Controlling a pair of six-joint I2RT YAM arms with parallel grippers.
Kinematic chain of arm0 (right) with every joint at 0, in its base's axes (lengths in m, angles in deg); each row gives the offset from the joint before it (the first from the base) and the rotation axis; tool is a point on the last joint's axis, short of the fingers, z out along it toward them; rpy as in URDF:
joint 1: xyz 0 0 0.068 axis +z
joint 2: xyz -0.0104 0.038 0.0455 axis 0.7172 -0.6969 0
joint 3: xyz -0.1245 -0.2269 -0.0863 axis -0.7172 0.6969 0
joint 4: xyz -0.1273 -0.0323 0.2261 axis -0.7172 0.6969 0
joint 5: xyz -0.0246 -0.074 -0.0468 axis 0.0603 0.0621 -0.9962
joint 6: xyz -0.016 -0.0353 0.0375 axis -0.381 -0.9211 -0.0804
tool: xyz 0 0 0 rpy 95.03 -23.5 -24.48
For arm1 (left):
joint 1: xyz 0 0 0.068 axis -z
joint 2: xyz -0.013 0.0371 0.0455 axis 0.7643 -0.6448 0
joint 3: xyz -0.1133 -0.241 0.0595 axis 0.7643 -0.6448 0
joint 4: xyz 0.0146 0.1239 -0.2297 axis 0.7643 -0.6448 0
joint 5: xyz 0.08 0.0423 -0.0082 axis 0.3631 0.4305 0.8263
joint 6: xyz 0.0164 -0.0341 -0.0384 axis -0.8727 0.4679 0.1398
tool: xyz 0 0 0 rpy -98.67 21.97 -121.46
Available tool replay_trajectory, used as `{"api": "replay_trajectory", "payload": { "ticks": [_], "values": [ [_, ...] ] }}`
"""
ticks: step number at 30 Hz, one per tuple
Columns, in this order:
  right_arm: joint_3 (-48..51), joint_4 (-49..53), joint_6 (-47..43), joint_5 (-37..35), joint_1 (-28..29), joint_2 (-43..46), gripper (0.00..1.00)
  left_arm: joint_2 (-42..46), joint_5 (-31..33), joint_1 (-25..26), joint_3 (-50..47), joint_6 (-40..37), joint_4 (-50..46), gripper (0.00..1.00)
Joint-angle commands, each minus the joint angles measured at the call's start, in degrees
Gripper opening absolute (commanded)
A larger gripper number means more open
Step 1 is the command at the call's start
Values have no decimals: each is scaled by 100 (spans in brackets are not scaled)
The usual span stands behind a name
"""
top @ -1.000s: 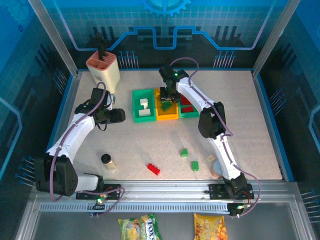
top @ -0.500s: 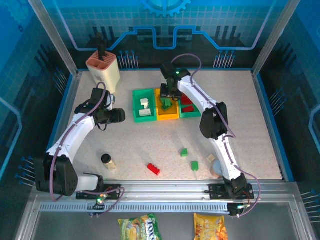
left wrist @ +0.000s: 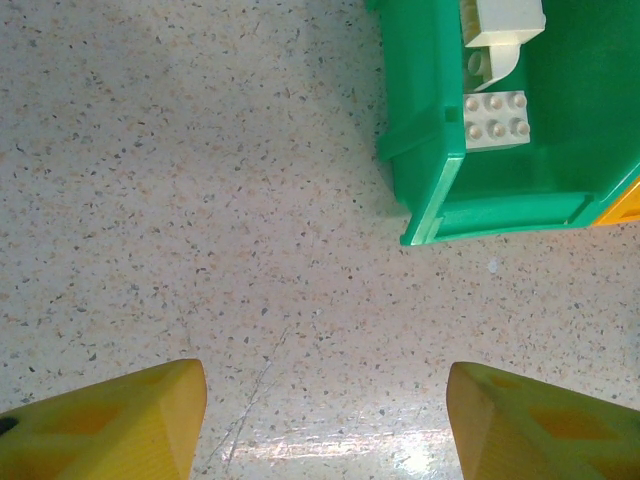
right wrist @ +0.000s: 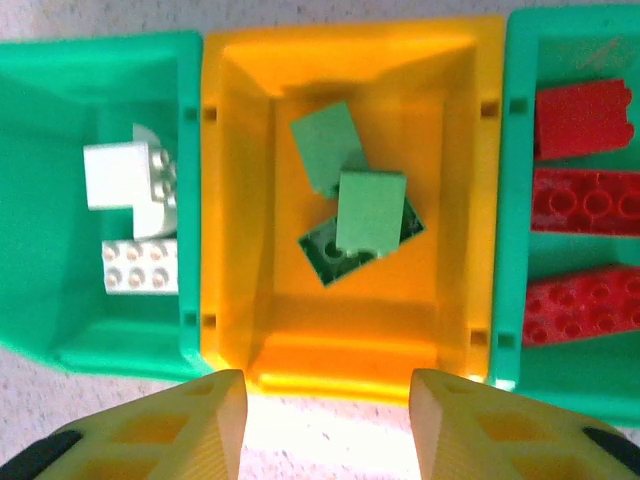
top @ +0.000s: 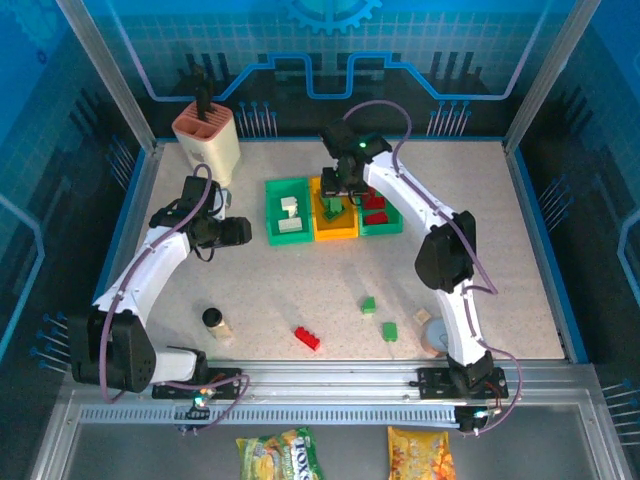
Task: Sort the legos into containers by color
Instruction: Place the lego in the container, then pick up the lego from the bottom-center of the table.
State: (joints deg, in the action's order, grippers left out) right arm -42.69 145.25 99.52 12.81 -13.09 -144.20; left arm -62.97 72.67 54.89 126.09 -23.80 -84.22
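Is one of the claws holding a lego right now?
No. Both are empty: left claw open over the table, right claw open above the yellow bin.

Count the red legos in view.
4. In the right green bin: back brick, middle brick, front brick. Loose brick on the table. Others may be hidden.

"The right arm [top: 445, 262], see that? Its elbow has swung out to the right in this last second."

"Yes, and the right gripper [top: 341, 186] has lifted a little, further off the yellow bin [top: 335, 234]. Its fingers have parted slightly, with the green bricks [top: 331, 208] lying free underneath."
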Motion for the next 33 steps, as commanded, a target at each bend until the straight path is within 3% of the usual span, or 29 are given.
{"api": "replay_trajectory", "payload": {
  "ticks": [1, 15, 33],
  "values": [
    [484, 210, -153, -135, 139, 519, 48, -30, -181, -47, 23, 51, -78, 66],
    [3145, -59, -53, -226, 604, 2039, 46, -101, -264, -48, 45, 70, -89, 66],
    [5713, -692, 1008, -6, 1090, 2964, 49, -83, -286, -49, 66, 77, -105, 66]
  ]
}}
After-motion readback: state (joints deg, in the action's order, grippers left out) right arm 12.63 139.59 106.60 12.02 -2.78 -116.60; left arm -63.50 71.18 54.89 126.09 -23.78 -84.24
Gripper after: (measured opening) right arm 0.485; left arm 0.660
